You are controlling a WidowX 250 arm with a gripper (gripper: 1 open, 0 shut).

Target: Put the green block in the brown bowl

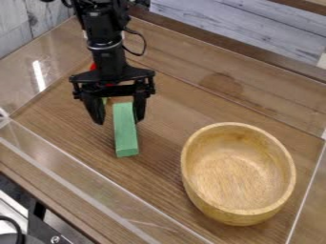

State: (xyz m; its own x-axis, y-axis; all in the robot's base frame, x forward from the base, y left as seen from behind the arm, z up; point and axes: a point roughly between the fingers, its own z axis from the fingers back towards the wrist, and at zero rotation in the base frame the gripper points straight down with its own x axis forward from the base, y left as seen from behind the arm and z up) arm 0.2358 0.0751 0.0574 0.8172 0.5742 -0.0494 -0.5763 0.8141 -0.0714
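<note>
The green block (125,132) lies flat on the wooden table, a long mid-green bar running from upper left to lower right. My gripper (114,109) points straight down over its far end, open, with one black finger on each side of the bar; whether the fingers touch it I cannot tell. The brown bowl (238,172) stands to the right of the block, large, round and light wood, and holds nothing.
A clear plastic wall (76,176) runs along the near and left edges of the table. Grey planks (242,24) back the scene. Bare wooden tabletop (216,91) lies between arm and bowl.
</note>
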